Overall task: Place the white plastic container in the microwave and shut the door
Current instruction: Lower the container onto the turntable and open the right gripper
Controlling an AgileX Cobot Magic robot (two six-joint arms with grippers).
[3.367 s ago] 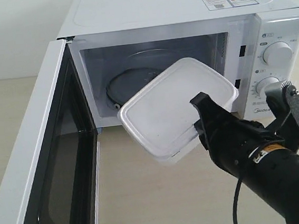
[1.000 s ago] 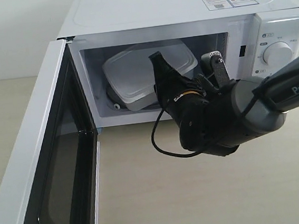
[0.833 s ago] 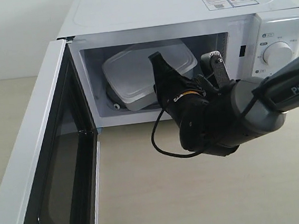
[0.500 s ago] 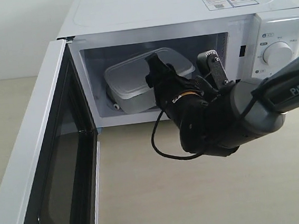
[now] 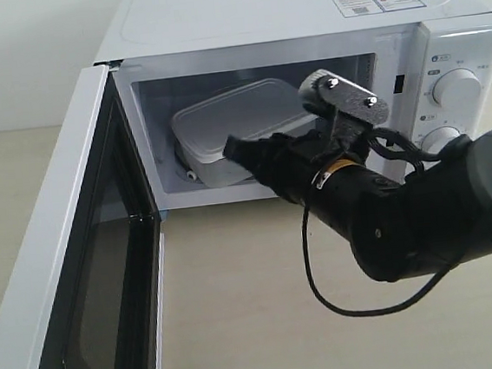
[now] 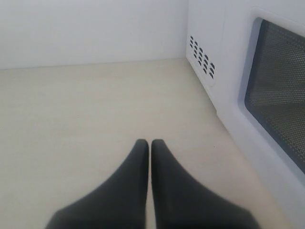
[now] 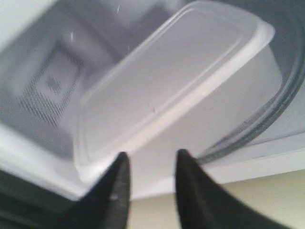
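The white plastic container [image 5: 233, 123] lies flat inside the microwave [image 5: 281, 7] on the turntable, lid up; the right wrist view also shows the container [image 7: 190, 95]. My right gripper [image 5: 235, 147] is just outside the cavity's front opening, pointing in at the container. Seen from its own wrist, the right gripper [image 7: 151, 160] is open, with nothing between its fingers and a small gap to the container's near wall. The door [image 5: 63, 280] stands wide open on the left. My left gripper [image 6: 150, 143] is shut and empty above the table, beside the door [image 6: 279, 114].
Two round knobs [image 5: 456, 87] sit on the microwave's right panel, just behind my right arm [image 5: 415, 220]. A black cable [image 5: 324, 273] loops under the arm. The beige tabletop [image 5: 242, 324] stretches in front of the microwave. Vent holes [image 6: 202, 55] mark the microwave's side.
The right gripper let go of the container, which settled flat in the cavity. The gripper then drew back out of the microwave toward the front, jaws parted.
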